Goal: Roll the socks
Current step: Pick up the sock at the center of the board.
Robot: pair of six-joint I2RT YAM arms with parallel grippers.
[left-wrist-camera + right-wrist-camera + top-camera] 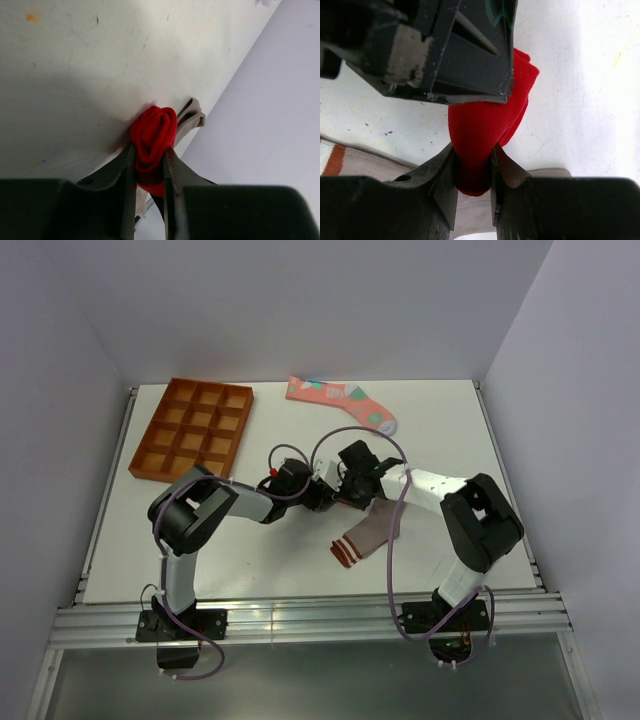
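The red sock [152,132] is a tight roll pinched from both sides. My left gripper [150,154] is shut on one end of it, just above the table. My right gripper [472,156] is shut on the other end of the red sock [485,120], with the left gripper's black body [445,45] right above. In the top view both grippers, left [326,494] and right [350,484], meet mid-table and hide the roll. The grey-brown sock [366,534] with its striped cuff lies flat under them. The salmon-pink sock [340,400] lies at the back.
An orange compartment tray [195,428] stands at the back left. The grey-brown sock [365,162] lies directly beneath the right gripper. White walls enclose the table on three sides, and a metal rail runs along the near edge.
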